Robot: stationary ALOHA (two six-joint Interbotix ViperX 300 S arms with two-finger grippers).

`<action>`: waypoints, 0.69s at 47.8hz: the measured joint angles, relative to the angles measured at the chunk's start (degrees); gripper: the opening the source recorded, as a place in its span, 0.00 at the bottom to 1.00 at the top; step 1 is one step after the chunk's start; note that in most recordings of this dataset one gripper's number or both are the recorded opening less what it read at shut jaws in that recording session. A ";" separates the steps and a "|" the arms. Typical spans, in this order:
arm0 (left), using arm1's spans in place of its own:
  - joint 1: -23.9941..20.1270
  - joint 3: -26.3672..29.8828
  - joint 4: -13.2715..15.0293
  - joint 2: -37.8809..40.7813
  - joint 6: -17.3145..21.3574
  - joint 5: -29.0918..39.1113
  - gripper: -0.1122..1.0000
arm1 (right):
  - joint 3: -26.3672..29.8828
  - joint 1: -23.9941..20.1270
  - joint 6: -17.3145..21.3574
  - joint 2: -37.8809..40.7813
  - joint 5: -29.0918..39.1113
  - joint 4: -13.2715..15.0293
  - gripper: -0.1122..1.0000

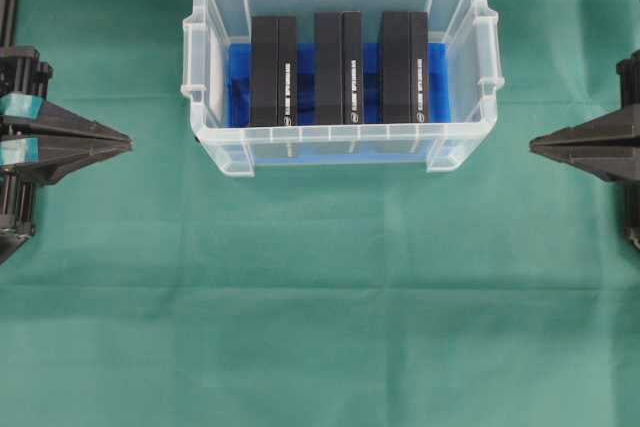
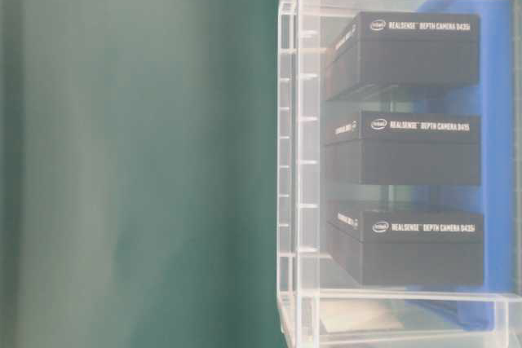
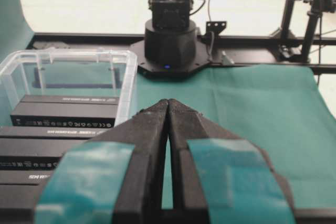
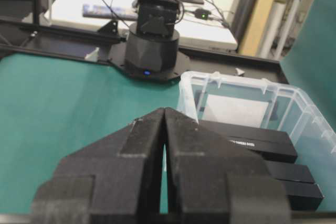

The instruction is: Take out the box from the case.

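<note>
Black boxes — three; clear case — one

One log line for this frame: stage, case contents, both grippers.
stage: not started | case: on green cloth, three black boxes upright inside | left gripper: shut, empty, outside case | right gripper: shut, empty, outside case

the 3 black boxes read "intel realsense depth camera".
</note>
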State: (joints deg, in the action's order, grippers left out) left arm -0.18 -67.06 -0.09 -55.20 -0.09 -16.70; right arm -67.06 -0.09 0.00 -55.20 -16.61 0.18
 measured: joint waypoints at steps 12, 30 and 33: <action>1.32 3.08 -0.53 -0.97 -2.55 6.86 0.11 | 3.60 0.00 0.00 0.26 5.89 0.00 0.10; 1.32 13.27 -0.53 -3.25 -6.24 17.93 0.11 | 16.35 0.09 0.18 0.35 19.78 0.00 0.10; 1.41 16.17 -0.62 -2.81 -6.06 20.48 0.11 | 18.02 0.00 0.18 0.88 20.92 0.00 0.10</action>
State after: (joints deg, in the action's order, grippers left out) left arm 1.23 -50.89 -0.70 -58.01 -6.15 3.78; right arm -49.04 -0.09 0.18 -54.32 4.31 0.18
